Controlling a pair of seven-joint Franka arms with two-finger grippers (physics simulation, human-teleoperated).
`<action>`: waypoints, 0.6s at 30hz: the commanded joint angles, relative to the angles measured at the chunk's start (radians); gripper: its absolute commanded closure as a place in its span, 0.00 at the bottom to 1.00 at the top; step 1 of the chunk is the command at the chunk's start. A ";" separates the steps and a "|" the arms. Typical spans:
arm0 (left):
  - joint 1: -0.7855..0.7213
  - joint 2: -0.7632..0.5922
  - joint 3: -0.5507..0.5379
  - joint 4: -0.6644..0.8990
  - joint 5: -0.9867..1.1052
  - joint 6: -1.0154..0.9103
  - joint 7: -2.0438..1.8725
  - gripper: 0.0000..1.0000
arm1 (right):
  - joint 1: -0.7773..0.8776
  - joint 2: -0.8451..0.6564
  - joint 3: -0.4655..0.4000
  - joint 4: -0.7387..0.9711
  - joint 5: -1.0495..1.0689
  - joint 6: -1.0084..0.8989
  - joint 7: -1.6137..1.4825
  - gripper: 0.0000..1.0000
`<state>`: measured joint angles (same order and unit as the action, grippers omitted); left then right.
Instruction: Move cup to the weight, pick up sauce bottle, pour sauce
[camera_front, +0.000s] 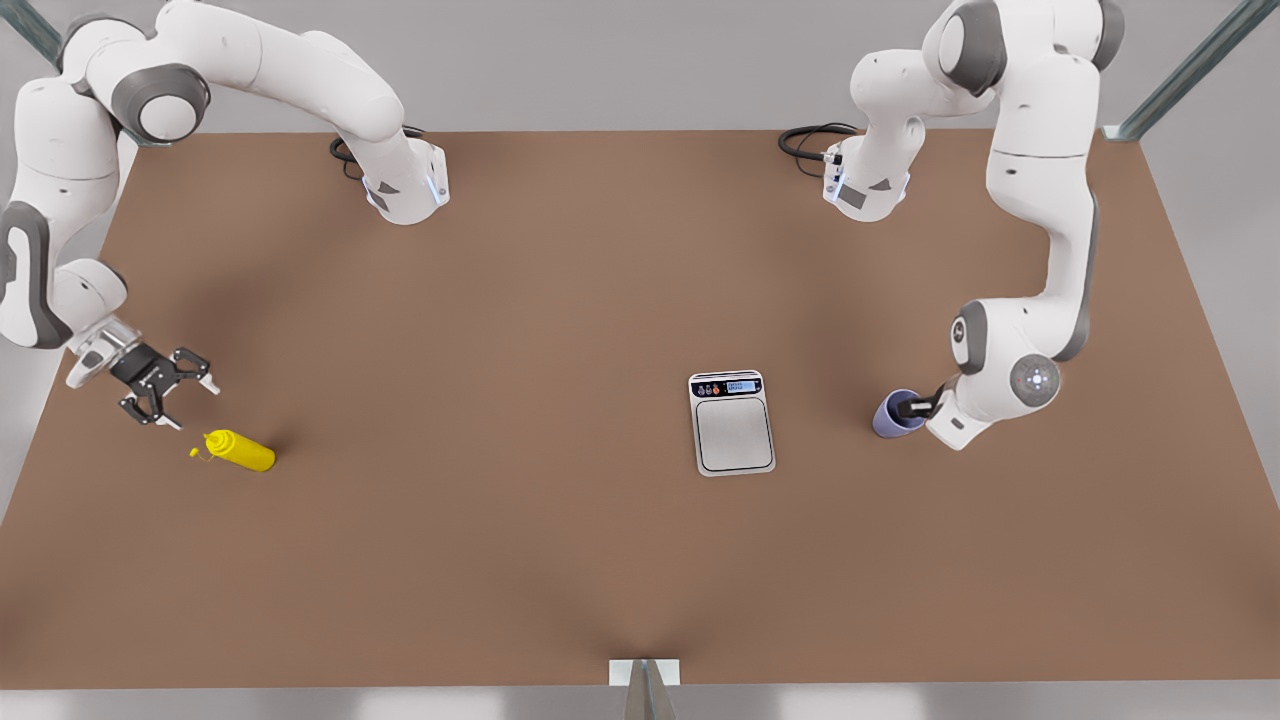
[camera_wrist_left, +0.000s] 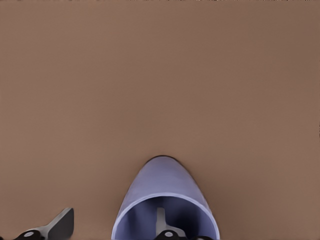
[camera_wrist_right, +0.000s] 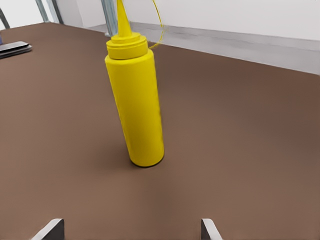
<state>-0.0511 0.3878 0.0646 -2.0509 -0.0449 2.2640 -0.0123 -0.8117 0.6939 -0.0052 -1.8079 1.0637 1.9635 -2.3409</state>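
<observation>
Cup (camera_front: 895, 414) toward table's front-view right, off scale (camera_front: 733, 423); our left gripper (camera_front: 915, 407) straddles its wall, unclamped. Right gripper (camera_front: 170, 395) spread near sauce bottle (camera_front: 240, 450); everything left.

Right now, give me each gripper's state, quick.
Left gripper: open, one finger inside the cup, one outside.
Right gripper: open, holding nothing, near the sauce bottle.

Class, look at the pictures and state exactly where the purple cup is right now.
The cup stands on the table toward the front view's right, beside the weight but not on it, with the left gripper straddling its rim, one finger inside.
</observation>
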 joint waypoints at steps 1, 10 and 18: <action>0.000 0.002 0.000 0.000 0.000 0.000 0.000 0.19 | 0.002 0.007 0.001 0.005 0.001 0.000 0.000 0.00; 0.000 0.036 -0.014 0.003 0.000 0.006 0.000 0.70 | 0.016 0.122 0.017 0.104 0.035 -0.002 -0.002 0.00; 0.000 0.032 -0.012 0.012 0.003 0.000 -0.002 0.79 | 0.062 0.167 0.021 0.156 0.088 -0.002 0.000 0.00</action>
<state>-0.0506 0.4204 0.0522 -2.0387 -0.0426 2.2642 -0.0138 -0.7501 0.8606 0.0153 -1.6521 1.1520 1.9620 -2.3409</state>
